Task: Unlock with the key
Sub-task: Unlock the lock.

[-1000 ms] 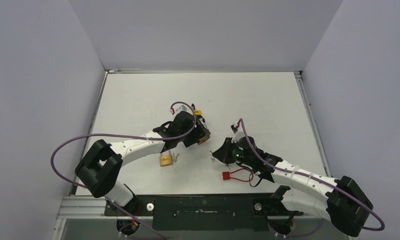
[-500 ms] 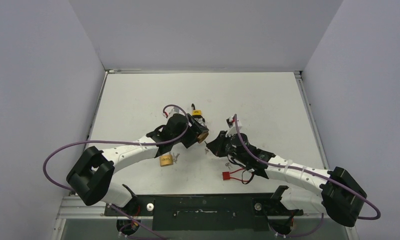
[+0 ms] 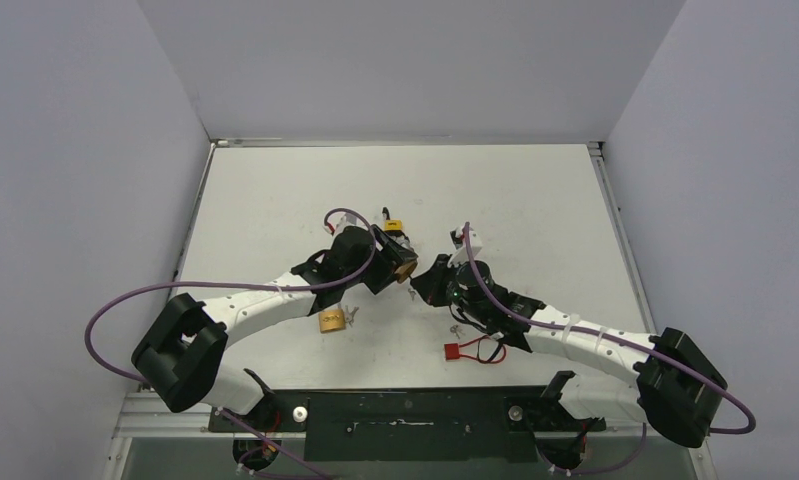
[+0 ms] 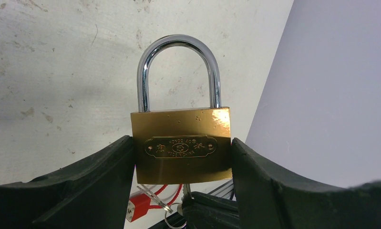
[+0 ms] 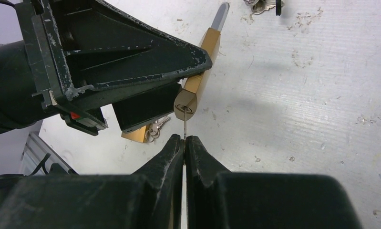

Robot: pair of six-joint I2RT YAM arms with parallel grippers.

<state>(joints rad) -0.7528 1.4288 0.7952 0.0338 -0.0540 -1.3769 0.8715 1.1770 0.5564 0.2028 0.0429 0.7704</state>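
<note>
My left hand (image 4: 181,160) grips a brass padlock (image 4: 181,145) by its sides, jaws spread to the body's width. The steel shackle is closed and an engraved plate shows on its face. I hold it well above the counter (image 3: 535,200), near the middle. My right hand (image 5: 184,139) is pinched shut on a thin key (image 5: 184,125), its tip meeting the keyhole in the lock's underside. Since a second ago my right arm has moved forward, away from the red tag (image 3: 454,351), up to the lock. A second padlock (image 3: 331,321) lies beside my left forearm, and broad counter stretches toward the back wall, with walls at both sides
</note>
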